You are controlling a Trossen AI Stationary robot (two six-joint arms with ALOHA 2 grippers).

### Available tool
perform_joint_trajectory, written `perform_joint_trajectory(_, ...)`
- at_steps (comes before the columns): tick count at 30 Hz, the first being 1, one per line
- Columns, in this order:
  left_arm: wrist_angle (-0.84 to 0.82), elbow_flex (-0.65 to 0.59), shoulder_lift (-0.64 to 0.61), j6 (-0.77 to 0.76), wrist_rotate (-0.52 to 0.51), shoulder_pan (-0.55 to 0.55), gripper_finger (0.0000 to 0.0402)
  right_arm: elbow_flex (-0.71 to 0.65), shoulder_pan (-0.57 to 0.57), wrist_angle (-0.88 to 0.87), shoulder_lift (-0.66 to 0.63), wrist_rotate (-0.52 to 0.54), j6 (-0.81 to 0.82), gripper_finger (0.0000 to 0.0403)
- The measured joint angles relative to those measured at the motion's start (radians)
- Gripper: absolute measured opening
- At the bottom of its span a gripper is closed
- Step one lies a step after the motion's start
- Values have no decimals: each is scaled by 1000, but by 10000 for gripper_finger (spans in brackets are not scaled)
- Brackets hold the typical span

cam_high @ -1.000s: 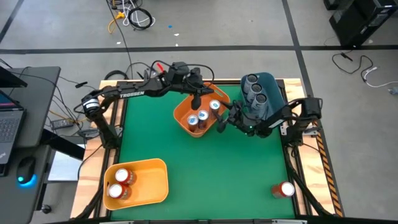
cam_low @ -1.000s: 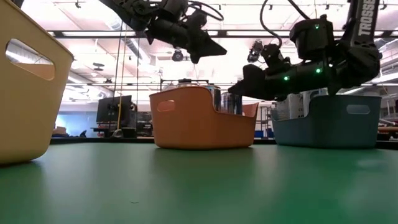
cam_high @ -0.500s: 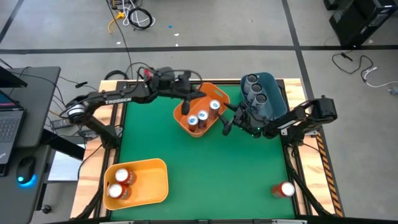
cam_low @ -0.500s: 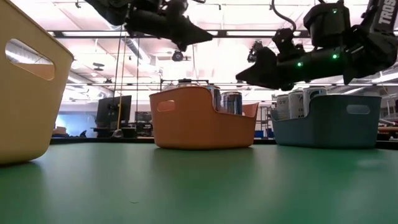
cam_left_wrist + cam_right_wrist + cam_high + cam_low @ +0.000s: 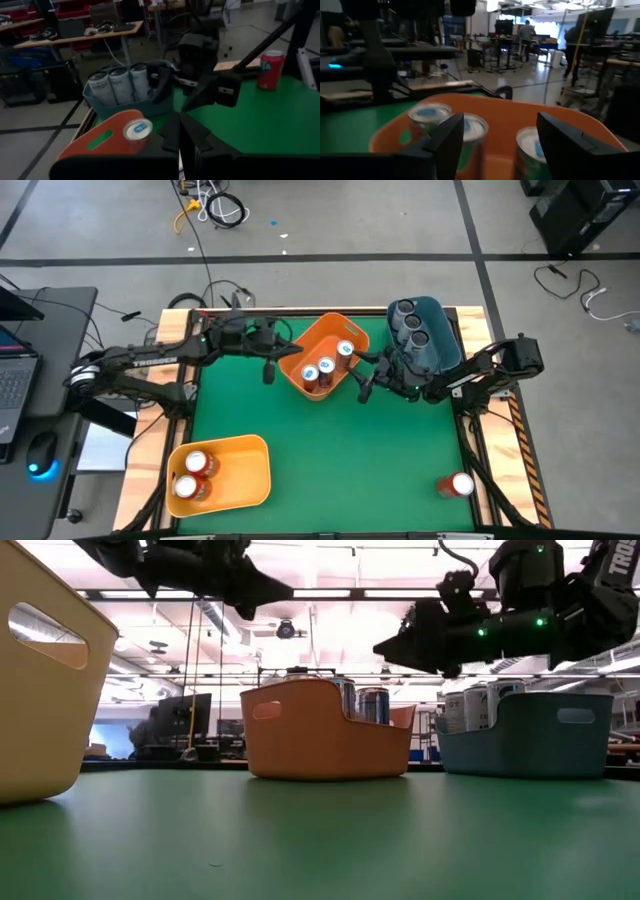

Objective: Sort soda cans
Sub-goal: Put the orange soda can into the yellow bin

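On green table [image 5: 330, 450], soda cans sorted by bin: three silver-topped cans [image 5: 325, 368] in orange bin [image 5: 300, 360] at table's far middle, three grey-topped cans [image 5: 410, 323] in blue bin [image 5: 440, 330] at far right, two red cans [image 5: 190, 475] in yellow bin [image 5: 245, 470] at near left. One red can [image 5: 458, 484] stands alone at near right corner. Right gripper [image 5: 364, 378] hovers just beside orange bin, between it and blue bin, fingers spread, grasping nothing. Left gripper [image 5: 268, 369] hangs off orange bin's left side, fingers clenched, empty.
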Motion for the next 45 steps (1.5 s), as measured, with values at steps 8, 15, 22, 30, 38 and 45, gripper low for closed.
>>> perform_joint_trajectory(8,0,-73,-53,-17,-19,-49,1,53,33,-18,0,-57,-2,201)
perform_joint_trajectory(15,19,-89,-25,-50,-24,-61,1,71,50,-21,0,-87,-3,157)
perform_joint_trajectory(22,21,-88,-22,-49,-27,-89,1,71,54,-24,1,-89,-3,99)
perform_joint_trajectory(30,-92,-53,-23,-37,-75,-170,1,71,54,-31,1,-160,-9,26)
perform_joint_trajectory(38,-223,-27,-24,-35,-170,-240,1,71,55,-73,1,-167,0,1)
perform_joint_trajectory(45,-359,14,-24,-42,-251,-315,1,94,56,-93,1,-196,11,3)
